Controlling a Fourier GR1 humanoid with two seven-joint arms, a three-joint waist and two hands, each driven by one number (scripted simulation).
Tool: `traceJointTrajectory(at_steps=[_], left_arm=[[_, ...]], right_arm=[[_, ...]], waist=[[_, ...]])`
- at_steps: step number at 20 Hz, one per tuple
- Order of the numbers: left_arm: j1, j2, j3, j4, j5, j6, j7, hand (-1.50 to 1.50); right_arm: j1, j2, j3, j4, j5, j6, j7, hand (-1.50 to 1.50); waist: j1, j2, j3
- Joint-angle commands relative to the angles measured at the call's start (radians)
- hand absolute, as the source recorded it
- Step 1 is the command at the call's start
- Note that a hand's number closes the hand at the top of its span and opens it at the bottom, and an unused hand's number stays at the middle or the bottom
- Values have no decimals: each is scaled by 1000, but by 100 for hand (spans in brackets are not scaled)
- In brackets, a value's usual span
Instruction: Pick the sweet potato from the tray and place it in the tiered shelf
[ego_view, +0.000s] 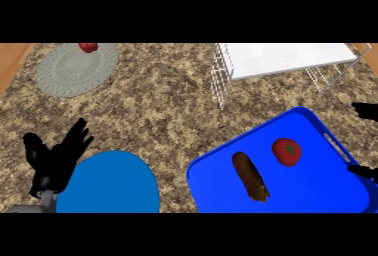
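A brown, elongated sweet potato (251, 176) lies in the middle of the blue tray (221, 187) at the lower right. A red tomato (286, 151) sits beside it in the same tray. The white tiered shelf (284, 59) with wire legs stands at the top right. My left hand (55, 152) shows at the lower left with fingers straight and raised, holding nothing. Of my right hand (365, 110) only black fingertips show at the right edge, above and beside the tray; the rest is out of view.
A blue round plate (111, 185) lies at the lower left, next to my left hand. A grey round mat (77, 70) at the top left carries a small red object (88, 47). Speckled counter stretches between mat, shelf and tray.
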Motion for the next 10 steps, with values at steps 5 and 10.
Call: traceJointTrajectory(at_steps=[5,10], left_arm=[[-9,-32,5,57,-1,-3,29,0],[-26,-47,-4,63,-31,5,22,0]], right_arm=[[90,-106,29,-338,-74,141,228,-150],[47,-117,105,-503,-8,57,522,-150]], waist=[[-6,5,-12],[10,9,-12]])
